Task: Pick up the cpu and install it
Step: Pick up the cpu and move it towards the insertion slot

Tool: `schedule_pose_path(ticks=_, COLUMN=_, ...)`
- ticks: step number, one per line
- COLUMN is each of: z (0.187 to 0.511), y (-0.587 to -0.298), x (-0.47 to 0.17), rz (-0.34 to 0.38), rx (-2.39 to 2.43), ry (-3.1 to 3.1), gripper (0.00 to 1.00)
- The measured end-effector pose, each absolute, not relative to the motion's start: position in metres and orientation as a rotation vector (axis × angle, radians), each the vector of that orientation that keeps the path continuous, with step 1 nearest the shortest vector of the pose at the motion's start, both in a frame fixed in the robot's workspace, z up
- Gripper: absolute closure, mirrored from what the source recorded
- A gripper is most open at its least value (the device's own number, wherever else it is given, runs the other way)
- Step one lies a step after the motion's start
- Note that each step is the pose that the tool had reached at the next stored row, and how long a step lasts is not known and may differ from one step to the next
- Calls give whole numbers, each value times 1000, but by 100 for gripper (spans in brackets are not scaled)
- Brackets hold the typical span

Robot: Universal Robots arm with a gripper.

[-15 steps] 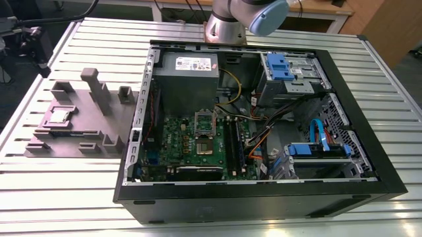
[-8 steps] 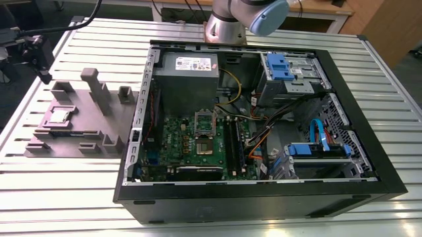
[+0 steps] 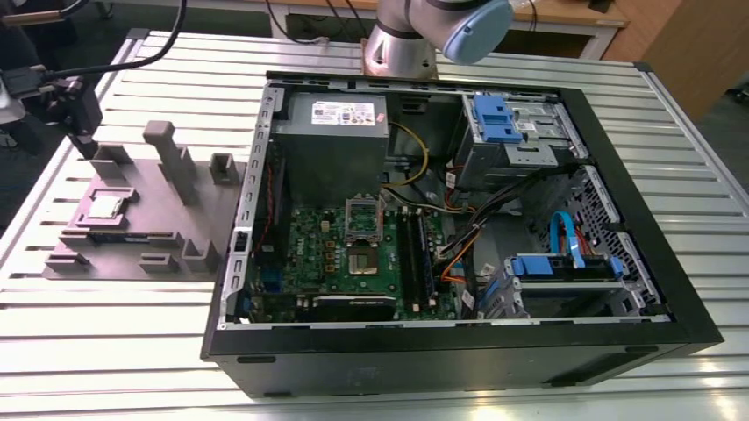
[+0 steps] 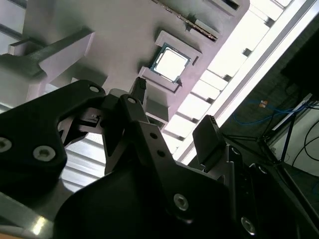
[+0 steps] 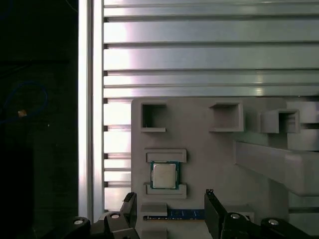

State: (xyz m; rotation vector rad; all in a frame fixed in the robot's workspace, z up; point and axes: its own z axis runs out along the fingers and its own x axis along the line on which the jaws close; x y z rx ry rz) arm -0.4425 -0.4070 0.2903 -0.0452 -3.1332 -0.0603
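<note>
The cpu (image 3: 105,206) (image 4: 172,62) (image 5: 164,175), a small silvery square chip, lies flat in a recess of the grey fixture (image 3: 140,219) on the exterior view's left. My gripper (image 3: 82,140) (image 4: 174,114) (image 5: 170,206) hangs above the fixture's far end, short of the chip and clear of it. It is open, with nothing between its black fingers (image 5: 212,206). Inside the open computer case, the motherboard (image 3: 339,254) carries the dark square socket (image 3: 363,260), with its metal frame (image 3: 364,215) flipped up.
Upright grey posts (image 3: 170,158) rise from the fixture close to my gripper. The silvery case wall (image 3: 252,202) stands between fixture and motherboard. Memory sticks (image 3: 416,254), cables (image 3: 468,237), a power supply (image 3: 333,123) and blue drive brackets (image 3: 497,118) crowd the case. The slatted table's edge (image 5: 84,124) lies near the fixture.
</note>
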Motion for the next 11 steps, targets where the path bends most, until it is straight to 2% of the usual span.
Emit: schedule_pose_path(ticks=11, z=276, y=-410, x=-442, rz=-29, rx=-35, ry=-3134, gripper=35)
